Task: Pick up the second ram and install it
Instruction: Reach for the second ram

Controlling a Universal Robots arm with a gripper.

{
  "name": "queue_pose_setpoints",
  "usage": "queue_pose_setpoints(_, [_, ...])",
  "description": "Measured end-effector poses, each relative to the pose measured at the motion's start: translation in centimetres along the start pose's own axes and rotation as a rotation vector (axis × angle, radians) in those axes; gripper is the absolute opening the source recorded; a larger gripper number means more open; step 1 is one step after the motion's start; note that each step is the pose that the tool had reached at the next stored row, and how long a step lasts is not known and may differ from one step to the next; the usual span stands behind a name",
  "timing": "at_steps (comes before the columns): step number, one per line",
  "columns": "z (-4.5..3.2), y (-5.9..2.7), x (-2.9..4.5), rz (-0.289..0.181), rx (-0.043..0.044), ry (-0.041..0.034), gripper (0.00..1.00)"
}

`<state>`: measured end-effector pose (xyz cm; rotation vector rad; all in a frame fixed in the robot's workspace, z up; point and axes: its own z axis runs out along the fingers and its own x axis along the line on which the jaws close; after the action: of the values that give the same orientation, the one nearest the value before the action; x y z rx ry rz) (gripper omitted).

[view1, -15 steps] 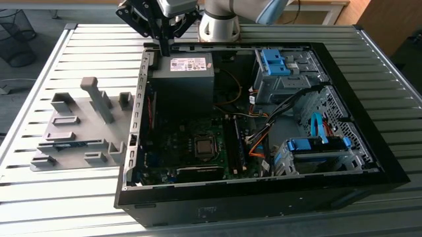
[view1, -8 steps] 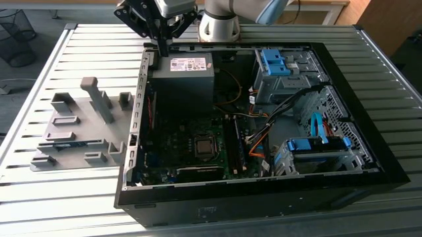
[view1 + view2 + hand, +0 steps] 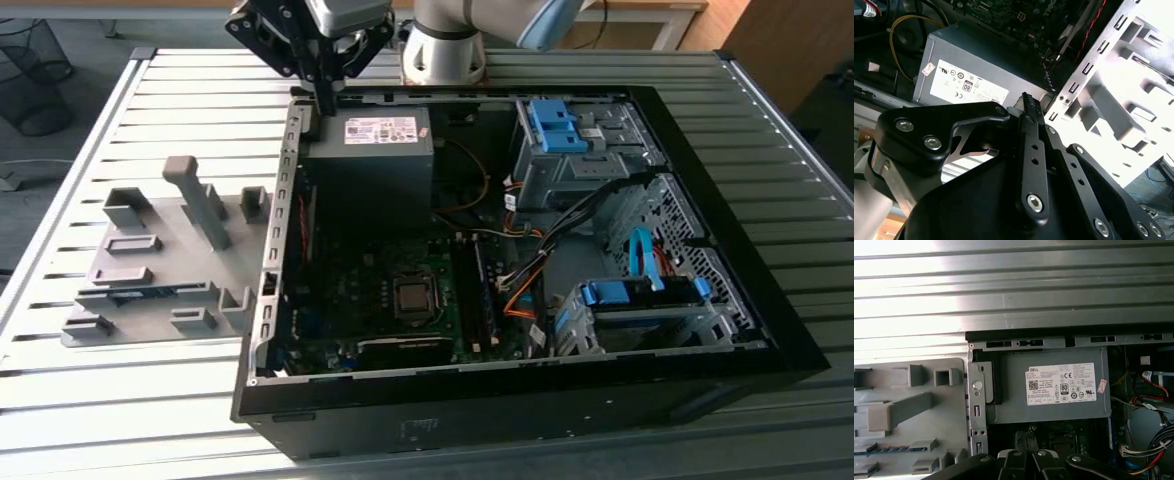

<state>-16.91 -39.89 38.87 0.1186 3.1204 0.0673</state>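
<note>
Fingers [image 3: 1029, 117] of the gripper [image 3: 324, 103] are pressed together on nothing, above the computer case's [image 3: 534, 420] side wall beside the power supply [image 3: 380, 140]. The second ram [image 3: 140, 293] sits on edge in the grey fixture [image 3: 160, 215] outside the case, and the case wall and the fixture's upright posts stand between it and the gripper.

An open computer case [image 3: 507, 425] lies on the slatted metal desk [image 3: 160, 420]. A grey power supply [image 3: 374, 160] with a white label sits in its far corner. The motherboard [image 3: 387, 300] is exposed. Two blue drive brackets [image 3: 554, 125] occupy the side towards the exterior view's right. A grey fixture block [image 3: 147, 260] rests just beside the case.
</note>
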Motion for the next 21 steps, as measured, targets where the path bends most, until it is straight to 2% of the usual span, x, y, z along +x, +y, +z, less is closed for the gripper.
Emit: queue_pose_setpoints(21, [0.14, -0.09, 1.05, 0.000, 0.0002, 0.0026, 0.10])
